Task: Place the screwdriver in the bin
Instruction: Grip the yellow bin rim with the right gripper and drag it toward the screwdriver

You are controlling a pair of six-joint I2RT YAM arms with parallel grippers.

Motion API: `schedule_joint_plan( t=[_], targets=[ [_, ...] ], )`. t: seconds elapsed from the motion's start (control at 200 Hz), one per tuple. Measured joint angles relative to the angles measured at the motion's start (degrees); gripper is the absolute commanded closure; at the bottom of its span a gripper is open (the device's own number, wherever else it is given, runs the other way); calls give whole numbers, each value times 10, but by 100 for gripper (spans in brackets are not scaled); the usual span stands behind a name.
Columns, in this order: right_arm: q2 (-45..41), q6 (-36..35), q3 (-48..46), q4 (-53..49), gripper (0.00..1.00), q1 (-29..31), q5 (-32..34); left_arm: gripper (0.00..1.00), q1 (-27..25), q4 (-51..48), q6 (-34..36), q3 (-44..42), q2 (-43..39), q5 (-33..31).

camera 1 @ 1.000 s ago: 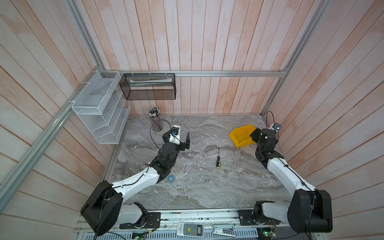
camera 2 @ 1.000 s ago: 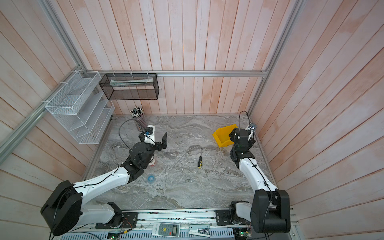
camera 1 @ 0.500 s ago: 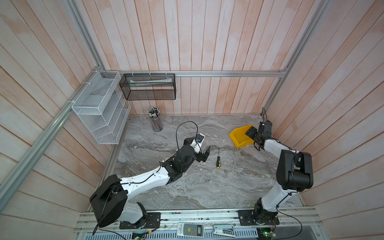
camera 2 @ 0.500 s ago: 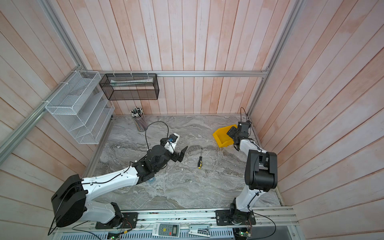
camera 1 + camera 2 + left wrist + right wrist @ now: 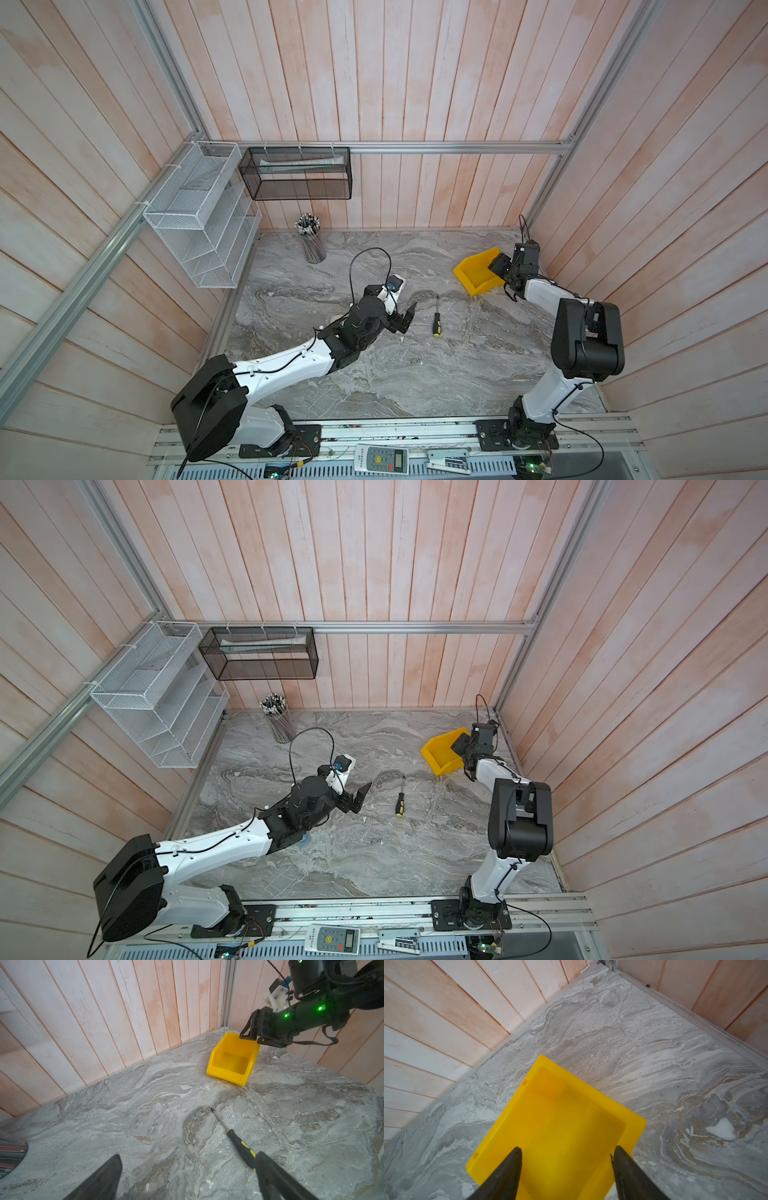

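Observation:
The screwdriver [image 5: 436, 320] [image 5: 400, 798] lies flat on the marble table near its middle, black-and-yellow handle toward the front and thin shaft pointing back. My left gripper [image 5: 407, 318] [image 5: 359, 798] is open just to its left. In the left wrist view the handle [image 5: 241, 1145] lies close beside one finger of the left gripper [image 5: 189, 1157], inside the gap. The yellow bin [image 5: 478, 272] [image 5: 442, 752] [image 5: 230, 1059] stands empty at the back right. My right gripper [image 5: 500, 266] [image 5: 566, 1149] hovers over the bin [image 5: 560, 1118] at its rear wall, open and holding nothing.
A mesh cup of pencils [image 5: 311, 243] stands at the back left. Above it on the walls hang a white wire rack [image 5: 199, 216] and a black mesh basket [image 5: 297, 174]. Wooden walls close in the table on three sides. A remote control [image 5: 380, 459] lies on the front rail.
My left arm has reached right and down, bringing its gripper beside the screwdriver. My right arm has swung up to the bin, and its jaws have narrowed somewhat.

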Motion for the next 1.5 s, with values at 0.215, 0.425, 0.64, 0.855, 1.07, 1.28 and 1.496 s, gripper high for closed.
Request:
schedule_joint_plan(
  t=[0.215,0.425,0.64,0.855,1.07,1.28,1.496],
  targets=[
    [-91,-9,-45,-34,23,23,34,0,0,-6,-4,0,0,8],
    [-115,-5,-91,-42,23,24,42,0,0,-8,-4,0,0,14],
    [-56,-3,-87,-32,25,24,25,0,0,-16,-4,0,0,26],
    [-26,-15,-74,-14,26,24,7,0,0,-30,-8,0,-4,35],
    [18,-23,-48,3,33,25,-13,0,0,-49,-33,0,-22,41],
    [32,-40,-43,-6,46,54,7,0,0,-59,-58,-4,-44,38],
    [59,-55,5,-19,59,90,37,0,0,-62,-67,-23,-74,31]
  ],
)
